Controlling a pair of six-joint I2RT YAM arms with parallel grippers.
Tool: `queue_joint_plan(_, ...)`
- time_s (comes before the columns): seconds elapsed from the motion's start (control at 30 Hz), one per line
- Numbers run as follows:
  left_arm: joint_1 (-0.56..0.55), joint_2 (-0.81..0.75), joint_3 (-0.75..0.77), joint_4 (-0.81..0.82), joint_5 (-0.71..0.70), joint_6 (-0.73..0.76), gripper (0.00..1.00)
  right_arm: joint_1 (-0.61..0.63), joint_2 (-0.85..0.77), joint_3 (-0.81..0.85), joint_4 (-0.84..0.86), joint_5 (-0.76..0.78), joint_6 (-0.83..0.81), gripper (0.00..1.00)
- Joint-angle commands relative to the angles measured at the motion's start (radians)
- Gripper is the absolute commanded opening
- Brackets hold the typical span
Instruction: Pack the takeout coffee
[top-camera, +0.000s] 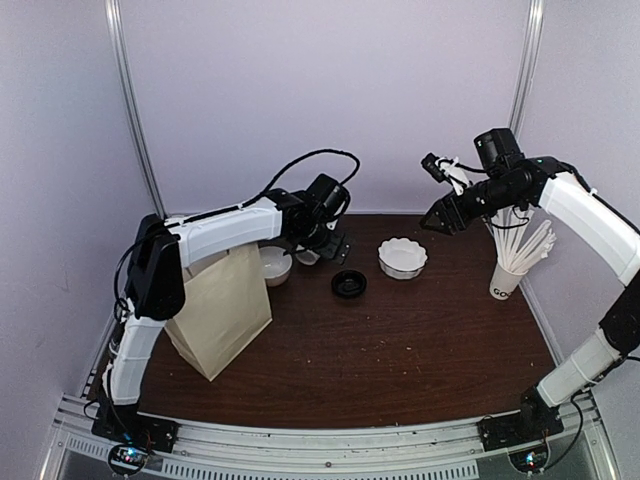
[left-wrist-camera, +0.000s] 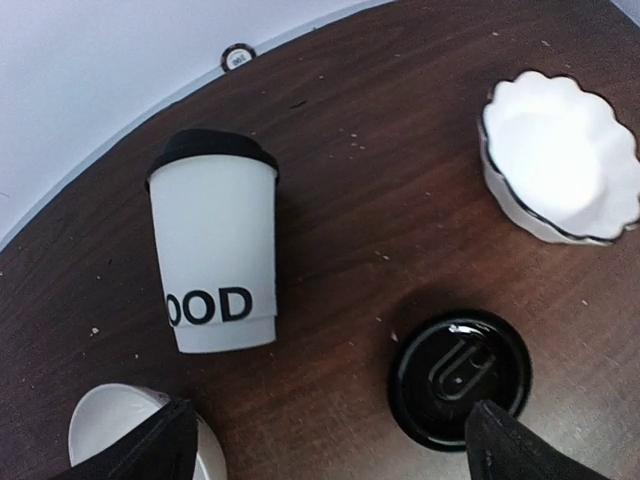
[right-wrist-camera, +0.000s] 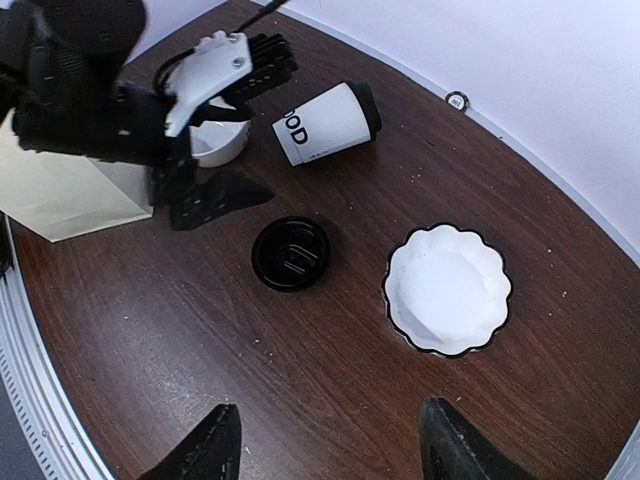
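Note:
The takeout coffee cup (left-wrist-camera: 213, 260) is white with dark block letters and lies on its side on the brown table, a black lid (left-wrist-camera: 212, 147) fitted on its mouth. It also shows in the right wrist view (right-wrist-camera: 325, 122). A loose black lid (left-wrist-camera: 460, 378) rests flat on the table to its right (top-camera: 348, 284). My left gripper (left-wrist-camera: 330, 450) hovers just short of the cup, open, nothing between its fingers. My right gripper (right-wrist-camera: 330, 450) hangs high over the table, open and empty, near the back right (top-camera: 440, 215).
A tan paper bag (top-camera: 220, 310) stands at the left. A scalloped white bowl (top-camera: 402, 257) sits right of the loose lid, and a second white bowl (left-wrist-camera: 115, 425) lies under the left gripper. A cup of white sticks (top-camera: 508, 275) stands at far right.

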Motion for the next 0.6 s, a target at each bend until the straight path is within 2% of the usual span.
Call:
queue_joint_plan(0.0,0.018,0.061,0.098,0.054,0.004,-0.049,0.98,-0.002,-0.038,-0.012,0.031,-0.06,0.022,0.64)
queue_joint_plan(0.33,0.034,0.185,0.176,0.101,-0.09,-0.052,0.98,-0.002,-0.026,-0.027,0.047,-0.121,0.036,0.64)
queue_joint_plan(0.43,0.026,0.16,0.166,0.102,-0.087,-0.026,0.97,-0.001,-0.024,-0.031,0.05,-0.128,0.035,0.64)
queue_joint_plan(0.57,0.004,0.054,0.138,0.104,-0.095,0.056,0.96,-0.002,0.0,-0.035,0.047,-0.148,0.032,0.64)
